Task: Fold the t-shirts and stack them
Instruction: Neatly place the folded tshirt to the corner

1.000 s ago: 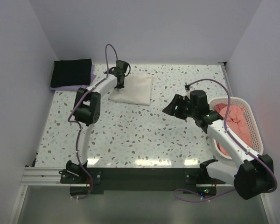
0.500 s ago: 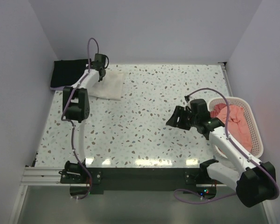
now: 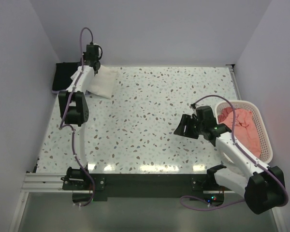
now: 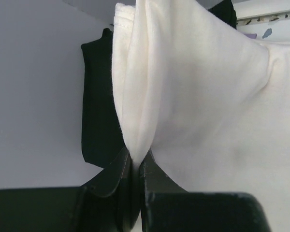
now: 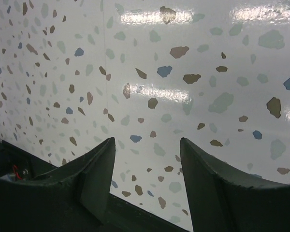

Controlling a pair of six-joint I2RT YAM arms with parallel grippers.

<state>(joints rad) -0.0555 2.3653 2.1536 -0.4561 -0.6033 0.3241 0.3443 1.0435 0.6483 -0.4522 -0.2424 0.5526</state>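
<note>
My left gripper point(image 3: 92, 65) is shut on an edge of the folded cream-white t-shirt point(image 3: 102, 82), at the back left of the table. In the left wrist view the cream cloth point(image 4: 203, 96) is pinched between my fingers point(image 4: 152, 169), with the folded black t-shirt point(image 4: 99, 111) just behind it. The black t-shirt point(image 3: 62, 76) lies in the back left corner, partly hidden by the arm. The lavender one is mostly hidden under it. My right gripper point(image 3: 180, 126) is open and empty above bare table point(image 5: 150, 87). The salmon-pink t-shirt point(image 3: 244, 128) lies crumpled in the basket.
The white slatted basket point(image 3: 262, 128) stands at the right edge of the table, next to my right arm. Walls close in the table on the left, back and right.
My left gripper has dragged the folded cream-white t-shirt leftward from the back middle towards the black t-shirt. My right gripper has drawn back a little towards the near side.
</note>
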